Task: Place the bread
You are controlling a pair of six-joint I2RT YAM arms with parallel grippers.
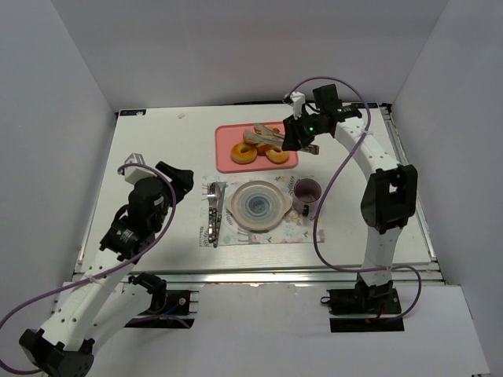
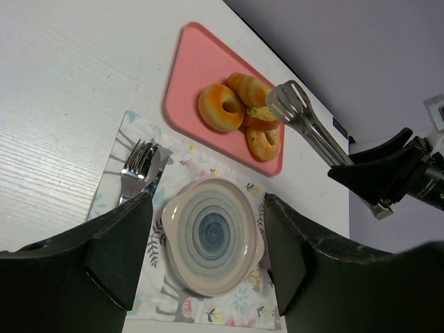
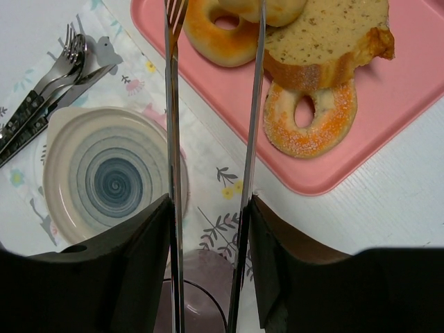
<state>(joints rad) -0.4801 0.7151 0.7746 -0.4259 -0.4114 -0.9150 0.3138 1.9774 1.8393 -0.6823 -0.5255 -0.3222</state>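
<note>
Two golden-yellow bread pieces (image 3: 326, 35) (image 3: 274, 8) lie on the pink tray (image 1: 228, 133) with two glazed donuts (image 3: 309, 118) (image 3: 215, 35). The bread also shows in the left wrist view (image 2: 250, 87). My right gripper (image 3: 208, 208) is shut on metal tongs (image 3: 255, 104). The tongs' arms are spread and their head hovers over the bread (image 2: 288, 100); I cannot tell if it touches. My left gripper (image 2: 208, 208) is open and empty to the left of the striped plate (image 2: 211, 236).
The plate (image 1: 257, 204) sits on a floral placemat (image 2: 132, 132). A fork and knife (image 1: 214, 212) lie to its left and a purple cup (image 1: 306, 191) stands to its right. White walls enclose the table.
</note>
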